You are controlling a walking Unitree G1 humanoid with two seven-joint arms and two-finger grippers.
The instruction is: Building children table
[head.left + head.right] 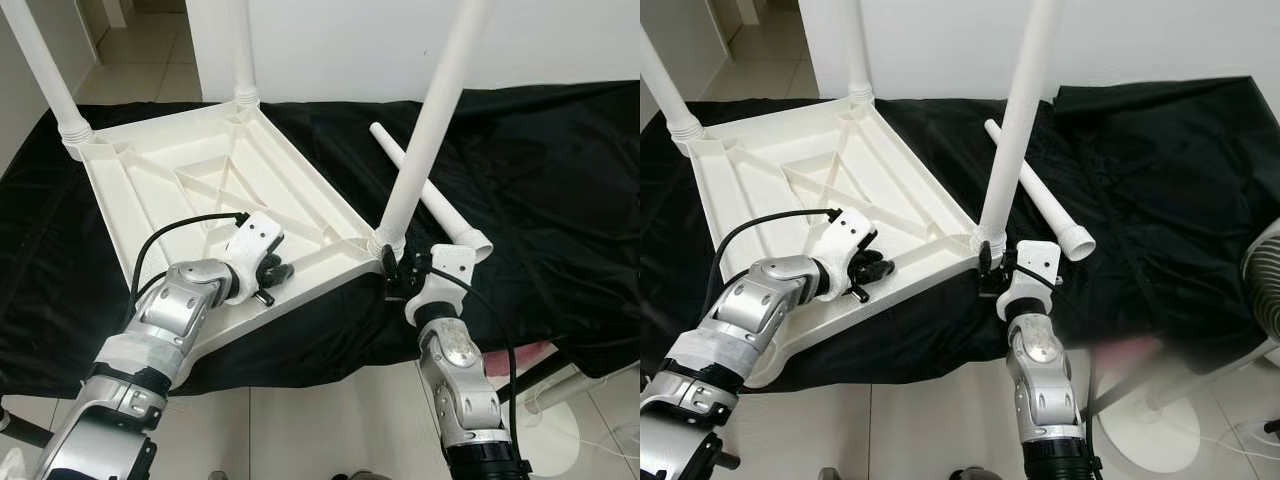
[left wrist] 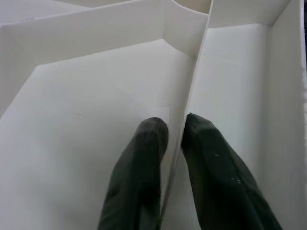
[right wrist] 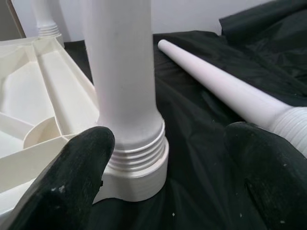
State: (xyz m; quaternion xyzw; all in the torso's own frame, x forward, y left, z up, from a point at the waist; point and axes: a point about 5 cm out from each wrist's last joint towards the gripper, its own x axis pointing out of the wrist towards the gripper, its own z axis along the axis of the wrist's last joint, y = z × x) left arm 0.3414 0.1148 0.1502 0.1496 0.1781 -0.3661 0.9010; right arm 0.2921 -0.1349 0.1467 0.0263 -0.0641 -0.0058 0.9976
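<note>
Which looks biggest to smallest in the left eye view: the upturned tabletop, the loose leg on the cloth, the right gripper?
1. Tabletop, by far the largest.
2. Loose leg lying on the black cloth.
3. Right gripper, smallest, though it is nearer the camera.

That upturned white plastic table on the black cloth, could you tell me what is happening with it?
The robot is assembling the upturned white plastic table. Three white legs stand screwed in, and a fourth white plastic leg lies loose on the black cloth. The left end effector pinches a rib of the underside. The right end effector is open around the near leg's base.
</note>
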